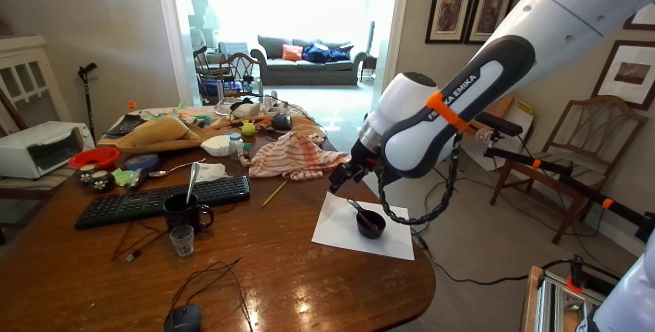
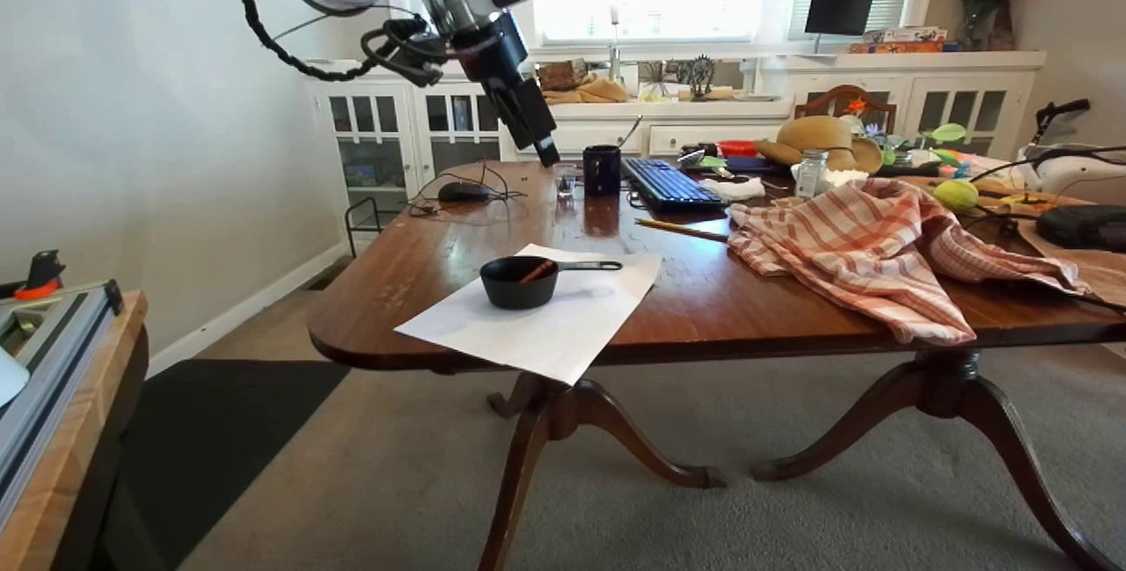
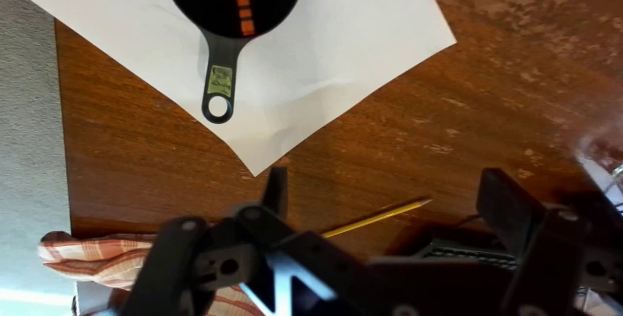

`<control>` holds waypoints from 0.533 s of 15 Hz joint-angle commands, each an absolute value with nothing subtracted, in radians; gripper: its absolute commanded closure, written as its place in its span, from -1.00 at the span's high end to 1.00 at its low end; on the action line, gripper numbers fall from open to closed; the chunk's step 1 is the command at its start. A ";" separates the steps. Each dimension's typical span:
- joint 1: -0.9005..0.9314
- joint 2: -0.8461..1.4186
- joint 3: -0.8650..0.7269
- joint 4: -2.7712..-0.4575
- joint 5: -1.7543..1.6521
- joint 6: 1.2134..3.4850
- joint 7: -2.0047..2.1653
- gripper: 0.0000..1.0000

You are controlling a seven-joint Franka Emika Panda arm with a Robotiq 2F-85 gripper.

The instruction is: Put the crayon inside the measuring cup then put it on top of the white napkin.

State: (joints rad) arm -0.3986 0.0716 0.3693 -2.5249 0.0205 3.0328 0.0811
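The crayon (image 3: 243, 4) is seated inside the measuring cup (image 1: 371, 227), on a slant, with its orange-banded end toward the handle (image 3: 221, 80). The measuring cup stands upright on the white napkin (image 1: 342, 230); in an exterior view its handle points to the far left, within the outline of the sheet. The white napkin rests at the right edge of the table (image 1: 286, 240), with one corner projecting past that edge. My gripper (image 3: 382, 179) is spread wide, its fingers (image 3: 508, 213) well apart, and I have hold of nothing. I am positioned above the table, clear of both the measuring cup and the white napkin. To the left of the white napkin, and somewhat farther off, lies a yellow pencil (image 1: 275, 194); a red-and-white striped cloth (image 1: 294, 155) lies bunched at the far side. Farther left is a black keyboard (image 1: 146, 204). A dark mug (image 1: 179, 213) stands at the near side of the keyboard, with a metal utensil (image 1: 193, 181) in it. A small glass (image 1: 182, 242) stands just beside the mug, on its near side. A computer mouse (image 1: 183, 319) lies at the near left, and a straw hat (image 1: 158, 132) at the far left.
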 commanded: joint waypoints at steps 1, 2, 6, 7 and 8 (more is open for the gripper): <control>-0.433 -0.085 0.406 -2.559 0.172 2.852 -0.090 1.00; -0.431 -0.126 0.382 -2.567 0.163 2.813 -0.110 1.00; -0.245 -0.239 0.101 -2.553 0.120 2.636 -0.174 1.00; -0.224 -0.262 0.056 -2.553 0.112 2.598 -0.187 1.00; -0.204 -0.284 0.016 -2.547 0.115 2.546 -0.201 1.00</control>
